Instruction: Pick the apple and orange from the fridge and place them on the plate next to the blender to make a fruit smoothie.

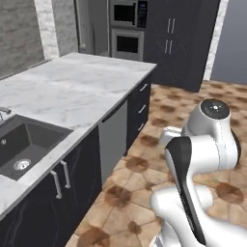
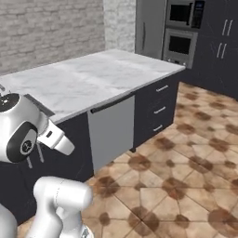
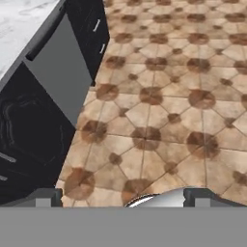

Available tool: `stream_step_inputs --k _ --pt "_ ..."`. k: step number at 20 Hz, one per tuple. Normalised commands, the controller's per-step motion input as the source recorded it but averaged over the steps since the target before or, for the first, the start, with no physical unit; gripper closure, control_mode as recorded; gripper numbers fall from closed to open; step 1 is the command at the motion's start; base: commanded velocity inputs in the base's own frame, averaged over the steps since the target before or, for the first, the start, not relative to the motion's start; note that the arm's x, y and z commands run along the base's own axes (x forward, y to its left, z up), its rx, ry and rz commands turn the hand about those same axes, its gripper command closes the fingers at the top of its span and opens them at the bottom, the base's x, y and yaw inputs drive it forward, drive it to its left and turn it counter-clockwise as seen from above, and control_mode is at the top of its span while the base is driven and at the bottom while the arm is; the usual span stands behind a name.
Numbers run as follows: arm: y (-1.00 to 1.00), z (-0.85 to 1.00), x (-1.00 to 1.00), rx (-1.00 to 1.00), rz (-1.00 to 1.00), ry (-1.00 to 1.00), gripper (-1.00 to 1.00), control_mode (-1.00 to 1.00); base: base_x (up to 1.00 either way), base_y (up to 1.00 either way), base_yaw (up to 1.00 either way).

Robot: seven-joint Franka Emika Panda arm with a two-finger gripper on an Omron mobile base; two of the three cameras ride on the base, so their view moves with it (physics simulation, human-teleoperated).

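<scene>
Beside the long white marble counter [image 1: 72,91] with its dark drawer cabinets [image 2: 155,109], the white arm is folded in on itself, elbow high, and the gripper [image 3: 123,198] points down and forward at the brown patterned tile floor [image 3: 159,120], close to nothing. Its two dark finger tips [image 3: 46,197] stand at opposite edges of the hand view, spread wide with only floor between them, so nothing is carried; that tucked, empty pose looks suited to travelling rather than to reaching. A grey dishwasher panel [image 2: 110,130] sits under the counter, and a dark recessed sink [image 1: 21,144] lies at its near end in the left base view. The tall grey fridge [image 2: 149,29] stands at the far end of the counter, its door apparently shut, next to the stacked built-in ovens [image 2: 179,32], well apart from the robot. The apple and orange are presumably inside it. By my reading the task has barely begun: the base must close on the fridge before any fruit can be taken.
</scene>
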Motion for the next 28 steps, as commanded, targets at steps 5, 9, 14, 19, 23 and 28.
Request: stream_step_inputs --k 5,9,14,19,23,28 --pt "0.00 0.00 0.00 0.00 0.00 0.00 -1.00 1.00 1.00 -0.68 -0.10" --pt "0.00 0.00 0.00 0.00 0.00 0.00 -1.00 1.00 1.00 -0.69 -0.03" --pt "0.00 0.00 0.00 0.00 0.00 0.00 -1.00 1.00 1.00 -0.62 0.00" --pt "0.00 0.00 0.00 0.00 0.00 0.00 -1.00 1.00 1.00 -0.63 0.00" --pt "0.00 0.00 0.00 0.00 0.00 0.00 -1.00 1.00 1.00 -0.64 0.00" --pt "0.00 0.00 0.00 0.00 0.00 0.00 -1.00 1.00 1.00 -0.65 0.00"
